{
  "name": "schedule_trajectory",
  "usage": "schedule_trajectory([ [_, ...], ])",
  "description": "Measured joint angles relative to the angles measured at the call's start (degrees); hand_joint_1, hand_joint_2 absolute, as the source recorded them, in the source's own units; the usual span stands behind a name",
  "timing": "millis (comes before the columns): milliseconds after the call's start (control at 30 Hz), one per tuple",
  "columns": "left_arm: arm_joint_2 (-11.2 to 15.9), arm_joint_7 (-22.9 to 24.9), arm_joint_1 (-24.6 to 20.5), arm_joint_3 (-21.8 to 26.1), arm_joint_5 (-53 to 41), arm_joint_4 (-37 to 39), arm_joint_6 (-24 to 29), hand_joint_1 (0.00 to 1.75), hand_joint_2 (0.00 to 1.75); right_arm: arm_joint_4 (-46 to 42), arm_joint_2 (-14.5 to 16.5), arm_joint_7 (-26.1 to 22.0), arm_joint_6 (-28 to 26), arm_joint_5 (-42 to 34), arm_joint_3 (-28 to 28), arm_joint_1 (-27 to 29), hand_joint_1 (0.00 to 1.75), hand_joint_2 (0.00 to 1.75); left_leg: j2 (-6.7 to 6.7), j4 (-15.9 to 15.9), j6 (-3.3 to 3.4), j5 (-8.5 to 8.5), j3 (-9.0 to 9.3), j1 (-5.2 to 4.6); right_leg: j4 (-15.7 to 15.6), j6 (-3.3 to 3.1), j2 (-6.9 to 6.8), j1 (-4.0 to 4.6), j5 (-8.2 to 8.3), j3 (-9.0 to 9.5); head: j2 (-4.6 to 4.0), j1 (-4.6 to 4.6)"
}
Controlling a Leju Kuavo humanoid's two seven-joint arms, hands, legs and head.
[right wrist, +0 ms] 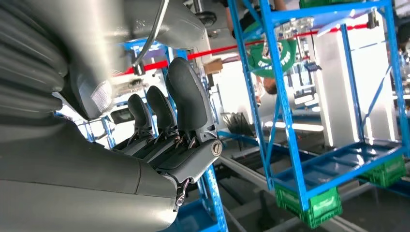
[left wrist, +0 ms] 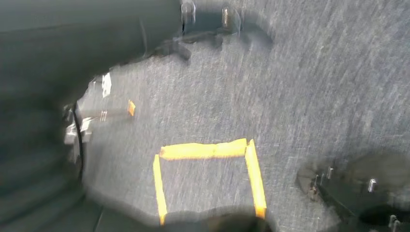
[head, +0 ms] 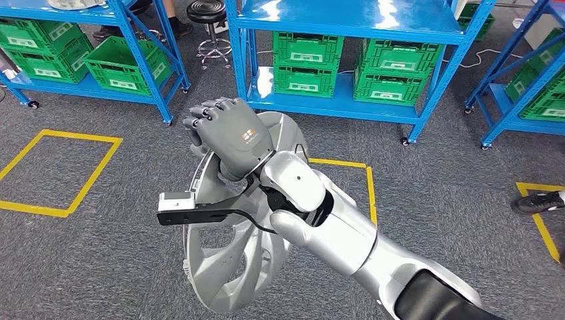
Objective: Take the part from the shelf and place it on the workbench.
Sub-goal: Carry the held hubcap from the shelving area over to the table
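- Right hand (head: 226, 137) closed around the upper rim of the silver wheel-cover part (head: 233, 267), fingers curled over the edge at about 11 o'clock of the disc.
- Part carried on edge, long axis running from 12 down to 6 o'clock in the head view, hanging below the hand and in front of the silver right arm (head: 340, 233).
- Blue shelf (head: 346, 100) with green crates (head: 308, 63) ahead at 12 o'clock; grey carpet (head: 453, 193) with yellow tape squares (head: 60, 170) beneath.
- No table in sight, so direction of the set-down cannot be judged.
- Right wrist view: dark fingers (right wrist: 186, 104) curled against the part's grey rim, blue racking (right wrist: 285, 121) beyond.
- Left hand's state cannot be told; left wrist view blurred, facing carpet and a yellow tape square (left wrist: 208, 169).
- Part's lower edge just inside the frame; black wrist-camera bracket (head: 200, 212) crosses its face.
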Motion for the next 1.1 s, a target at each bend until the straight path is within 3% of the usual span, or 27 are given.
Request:
schedule_trajectory([
  [67, 0.0, 0.3, 0.1, 0.1, -0.1, 0.0, -0.1, 0.0, 1.75, 0.0, 0.2, 0.0, 0.2, 0.0, -0.1, -0.1, 1.75, 1.75, -0.81, -0.2, 0.81, 0.36, -0.13, 0.12, 1.3, 0.65, 1.02, -0.24, -1.16, -0.54, 0.0, 0.01],
  [100, 0.0, 0.5, 0.0, 0.1, -0.3, 0.0, -0.2, 0.0, 1.75, 0.0, 0.2, -0.1, 0.3, 0.0, -0.2, -0.2, 1.75, 1.75, -1.23, -0.3, 1.19, 0.56, -0.21, 0.21, 3.6, 0.88, 2.1, -0.34, -2.6, -1.53, 0.0, 0.04],
  [167, -0.1, 0.7, -0.1, 0.1, -0.8, 0.0, -0.3, 0.0, 1.75, 0.0, 0.2, -0.1, 0.4, 0.0, -0.4, -0.3, 1.75, 1.75, -2.11, -0.3, 1.66, 0.79, -0.59, 0.16, 11.0, 0.99, 4.04, -0.37, -6.29, -4.89, 0.0, 0.09],
  [200, -0.1, 0.8, -0.2, 0.1, -1.0, 0.0, -0.4, 0.0, 1.75, 0.0, 0.2, -0.1, 0.5, 0.0, -0.4, -0.3, 1.75, 1.75, -2.6, -0.3, 1.8, 0.9, -0.78, 0.09, 14.4, 0.97, 4.39, -0.33, -7.59, -6.54, 0.0, 0.09],
  [233, -0.1, 0.9, -0.2, 0.1, -1.1, 0.0, -0.4, 0.0, 1.75, 0.1, 0.2, -0.1, 0.5, 0.0, -0.5, -0.2, 1.75, 1.75, -3.13, -0.3, 1.85, 1.01, -0.94, 0.01, 16.2, 0.87, 4.54, -0.28, -7.87, -7.44, 0.0, 0.09],
  [267, -0.1, 0.9, -0.2, 0.1, -1.1, 0.0, -0.4, 0.0, 1.75, 0.1, 0.2, -0.1, 0.6, 0.0, -0.5, -0.3, 1.75, 1.75, -3.68, -0.2, 1.85, 1.13, -1.05, -0.05, 15.9, 0.69, 4.64, -0.24, -7.08, -7.26, 0.01, 0.09],
  [300, -0.2, 0.9, -0.2, 0.1, -1.1, 0.0, -0.4, 0.0, 1.75, 0.1, 0.2, -0.2, 0.6, 0.0, -0.5, -0.3, 1.75, 1.75, -4.27, -0.2, 1.8, 1.24, -1.11, -0.11, 13.4, 0.41, 4.87, -0.19, -5.42, -5.99, 0.01, 0.09],
  [333, -0.2, 1.0, -0.3, 0.1, -1.1, 0.0, -0.4, 0.0, 1.75, 0.1, 0.2, -0.2, 0.6, 0.1, -0.6, -0.4, 1.75, 1.75, -4.89, -0.2, 1.69, 1.35, -1.14, -0.14, 9.4, -0.01, 5.42, -0.09, -3.36, -3.89, 0.01, 0.1],
  [400, -0.5, 1.2, -0.4, 0.1, -1.1, 0.0, -0.4, 0.0, 1.75, 0.1, 0.2, -0.2, 0.6, 0.1, -0.7, -0.7, 1.75, 1.75, -5.89, 0.0, 1.24, 1.62, -1.37, -0.22, 2.3, -0.7, 6.83, 0.09, -0.99, -0.35, 0.01, 0.09],
  [467, -0.6, 1.5, -0.5, 0.1, -1.1, 0.0, -0.4, 0.0, 1.75, 0.2, 0.2, -0.3, 0.7, 0.1, -0.7, -1.0, 1.75, 1.75, -6.62, -0.1, 0.53, 2.03, -1.73, -0.01, 0.0, -1.0, 7.21, 0.38, -0.73, 0.53, 0.01, 0.12],
  [533, -0.6, 1.6, -0.4, 0.1, -1.1, -0.1, -0.4, 0.0, 1.75, 0.3, 0.2, -0.3, 0.7, 0.1, -0.9, -1.1, 1.75, 1.75, -6.98, -0.3, -0.16, 2.29, -1.98, 0.07, -0.5, -1.36, 6.35, 0.27, -0.17, 0.72, 0.0, 0.2],
  [600, -0.5, 1.8, -0.4, 0.1, -1.1, -0.1, -0.4, 0.0, 1.75, 0.4, 0.3, -0.3, 0.7, 0.1, -1.2, -1.1, 1.75, 1.75, -5.36, 1.8, -0.77, 0.85, -3.09, -0.13, -1.2, -1.88, 5.3, -0.21, 0.43, 1.02, 0.0, -0.16],
  [667, -0.5, 1.8, -0.5, 0.1, -1.1, -0.1, -0.4, 0.0, 1.75, 0.6, 0.3, -0.3, 0.8, 0.1, -1.5, -1.1, 1.75, 1.75, -2.95, 8.1, -1.41, -2.6, -5.92, -0.05, -1.4, -2.13, 4.13, -0.34, 0.64, 0.98, 0.0, -0.56],
  [733, -0.3, 1.8, -0.6, 0.1, -1.1, -0.1, -0.4, 0.0, 1.75, 0.8, 0.3, -0.3, 0.8, 0.1, -1.6, -0.9, 1.75, 1.75, -2.02, 13.9, -1.97, -4.76, -8.39, 0.21, -1.4, -2.11, 2.9, -0.36, 0.64, 0.87, 0.0, -0.57],
  [767, -0.3, 1.8, -0.5, 0.1, -1.1, -0.1, -0.4, 0.0, 1.75, 0.9, 0.3, -0.3, 0.8, 0.1, -1.6, -0.8, 1.75, 1.75, -1.84, 14.2, -2.17, -4.41, -8.34, 0.35, -1.3, -2.05, 2.34, -0.4, 0.61, 0.84, 0.0, -0.57],
  [800, -0.2, 1.8, -0.5, 0.1, -1.1, -0.1, -0.4, 0.0, 1.75, 1.0, 0.3, -0.3, 0.8, 0.1, -1.7, -0.8, 1.75, 1.75, -1.6, 12.2, -2.35, -3.11, -7.15, 0.51, -1.3, -1.92, 1.81, -0.49, 0.55, 0.82, 0.0, -0.57],
  [867, -0.1, 1.9, -0.5, 0.1, -1.3, -0.1, -0.3, 0.0, 1.75, 1.0, 0.3, -0.5, 0.8, 0.1, -1.8, -0.8, 1.75, 1.75, -0.14, 4.9, -2.58, -0.22, -2.92, 0.59, -0.9, -1.33, 0.92, -0.52, 0.25, 0.78, 0.0, -0.6],
  [933, -0.2, 1.9, -0.6, 0.1, -1.6, -0.2, -0.2, 0.0, 1.75, 1.1, 0.3, -0.6, 0.7, 0.1, -2.0, -0.9, 1.75, 1.75, 0.79, 0.3, -1.69, 0.75, -0.55, 0.44, -0.4, -0.57, 0.27, -0.28, -0.1, 0.66, 0.0, -0.57],
  [1033, -0.4, 2.0, -0.7, 0.1, -2.1, -0.2, 0.1, 0.0, 1.75, 1.2, 0.3, -0.5, 0.6, 0.2, -2.2, -0.8, 1.75, 1.75, -0.31, 0.1, 0.19, 0.67, -0.79, 0.27, -0.4, 0.43, -0.28, -0.16, -0.28, 0.69, 0.0, -0.44],
  [1100, -0.4, 2.1, -0.7, 0.1, -2.3, -0.1, 0.2, 0.0, 1.75, 1.4, 0.2, -0.5, 0.6, 0.2, -2.5, -0.8, 1.75, 1.75, -1.11, 0.1, 0.99, 0.88, -0.92, 0.33, 1.6, 1.05, 1.56, -0.41, -1.84, -0.13, 0.0, -0.41],
])
